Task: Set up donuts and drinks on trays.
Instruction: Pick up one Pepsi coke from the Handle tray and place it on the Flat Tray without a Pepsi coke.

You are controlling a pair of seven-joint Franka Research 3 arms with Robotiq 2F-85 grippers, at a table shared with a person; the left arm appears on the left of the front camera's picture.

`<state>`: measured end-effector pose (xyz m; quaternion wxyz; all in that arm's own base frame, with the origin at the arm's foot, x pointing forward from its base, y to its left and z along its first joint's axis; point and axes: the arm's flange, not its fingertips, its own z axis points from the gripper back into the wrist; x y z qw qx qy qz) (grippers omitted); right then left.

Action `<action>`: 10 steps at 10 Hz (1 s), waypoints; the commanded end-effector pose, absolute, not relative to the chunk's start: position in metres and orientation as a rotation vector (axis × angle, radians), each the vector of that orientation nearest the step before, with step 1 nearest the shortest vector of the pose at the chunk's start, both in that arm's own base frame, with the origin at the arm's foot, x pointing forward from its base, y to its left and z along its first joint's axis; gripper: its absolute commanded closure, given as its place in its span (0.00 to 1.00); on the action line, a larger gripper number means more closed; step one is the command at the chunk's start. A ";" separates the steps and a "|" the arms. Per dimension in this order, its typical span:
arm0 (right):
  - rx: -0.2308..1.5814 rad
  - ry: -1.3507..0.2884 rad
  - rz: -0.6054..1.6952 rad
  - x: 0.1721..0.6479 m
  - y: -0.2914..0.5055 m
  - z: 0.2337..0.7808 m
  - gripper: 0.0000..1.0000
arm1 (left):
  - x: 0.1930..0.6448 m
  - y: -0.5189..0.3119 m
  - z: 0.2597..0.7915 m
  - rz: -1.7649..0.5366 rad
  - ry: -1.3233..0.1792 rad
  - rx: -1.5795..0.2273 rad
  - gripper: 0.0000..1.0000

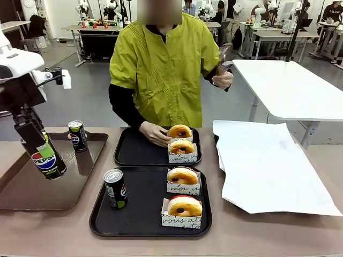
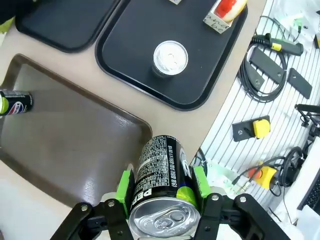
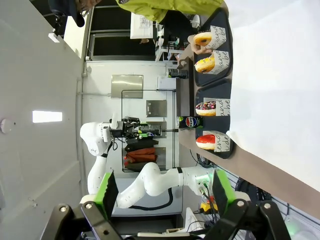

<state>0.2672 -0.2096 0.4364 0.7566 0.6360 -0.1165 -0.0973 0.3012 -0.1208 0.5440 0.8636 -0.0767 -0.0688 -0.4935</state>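
Soda can [image 2: 161,192] is clamped tilted between the left gripper's [image 2: 161,186] green pads, held above a brown tray [image 1: 32,187]. Right gripper [image 3: 162,192] is seen spread wide, empty. Two black trays [image 1: 136,217] with sleeved donuts [image 1: 184,206] are set on the tan table [image 1: 268,235].

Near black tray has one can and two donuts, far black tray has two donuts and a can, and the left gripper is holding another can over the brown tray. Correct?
Not quite: the far black tray has two donuts but no can, as the front view shows. The rest stands: the near black tray holds one can and two donuts, and the left gripper holds another can over the brown tray.
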 end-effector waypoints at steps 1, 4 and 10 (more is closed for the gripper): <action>1.405 -0.274 -0.208 0.267 -0.209 0.436 0.00 | 0.303 -0.122 0.541 -1.032 -0.129 -0.160 0.42; 1.405 -0.274 -0.208 0.267 -0.209 0.436 0.00 | 0.303 -0.122 0.541 -1.032 -0.129 -0.160 0.42; 1.405 -0.274 -0.208 0.267 -0.209 0.436 0.00 | 0.363 -0.157 0.550 -1.001 -0.161 -0.145 0.42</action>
